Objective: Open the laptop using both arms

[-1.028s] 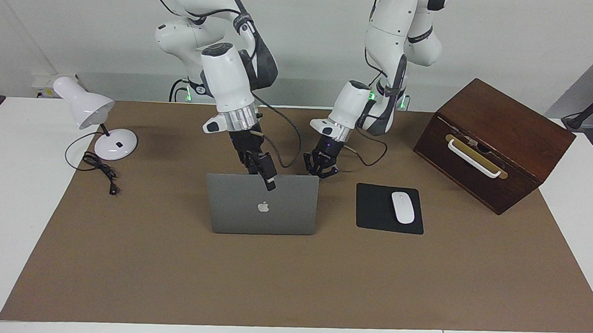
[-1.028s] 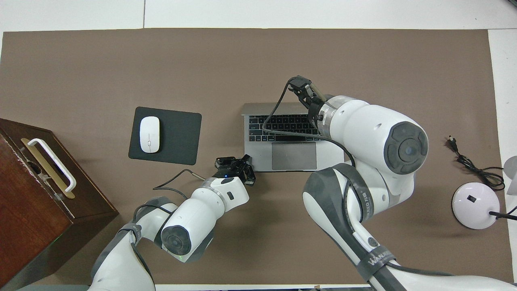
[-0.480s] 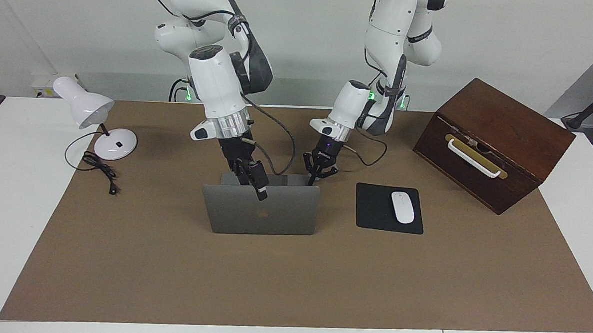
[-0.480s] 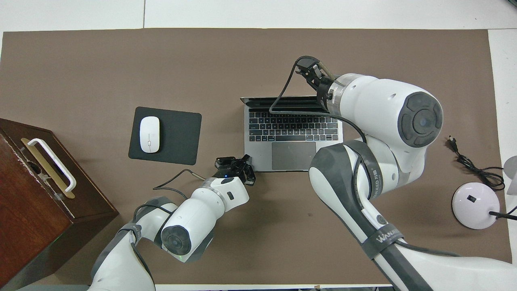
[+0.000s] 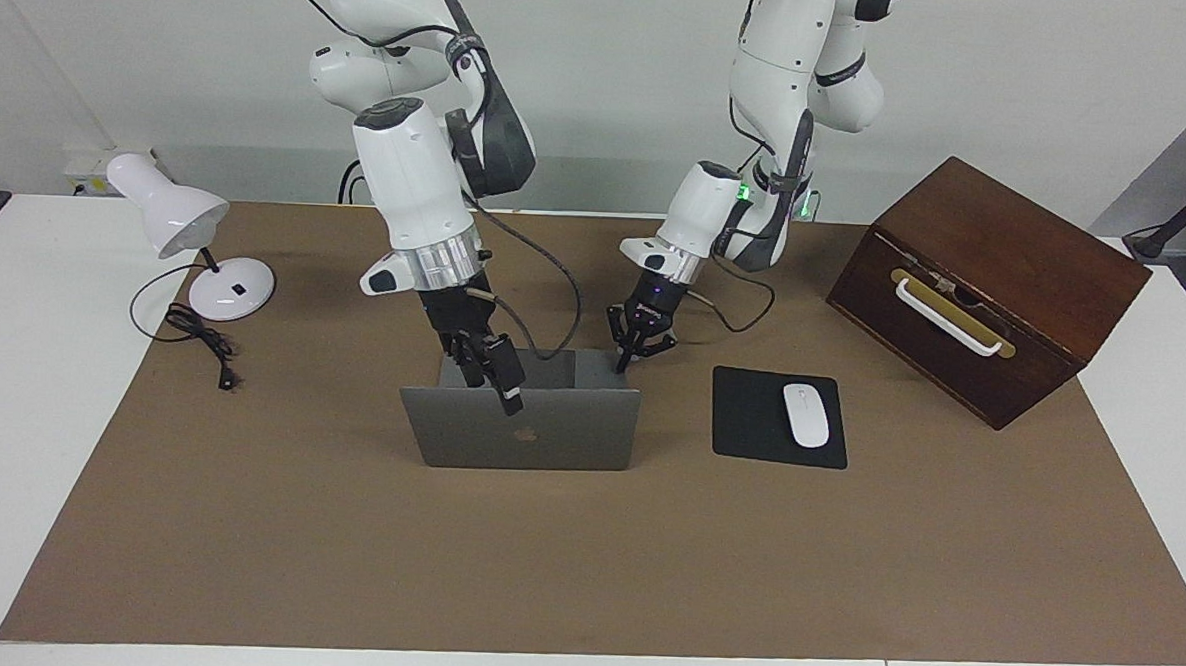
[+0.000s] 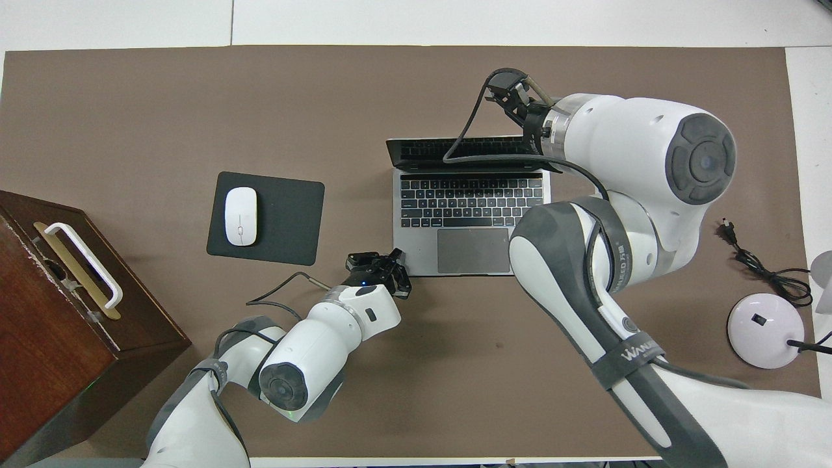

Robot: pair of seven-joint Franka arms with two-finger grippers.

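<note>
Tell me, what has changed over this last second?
The right gripper pushed the laptop's lid farther back, away from the robots, opening the laptop wider. The left gripper stayed at the base's corner. The mouse and mouse pad stayed put.

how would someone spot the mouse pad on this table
Start at the big dark wooden box at the left arm's end of the table. Between it and the open laptop lies a flat black mouse pad, the only thing carrying a white mouse.

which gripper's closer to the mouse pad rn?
Left. The left gripper sits at the laptop's base corner beside the mouse pad; the right gripper is at the lid's top edge, toward the right arm's end.
</note>
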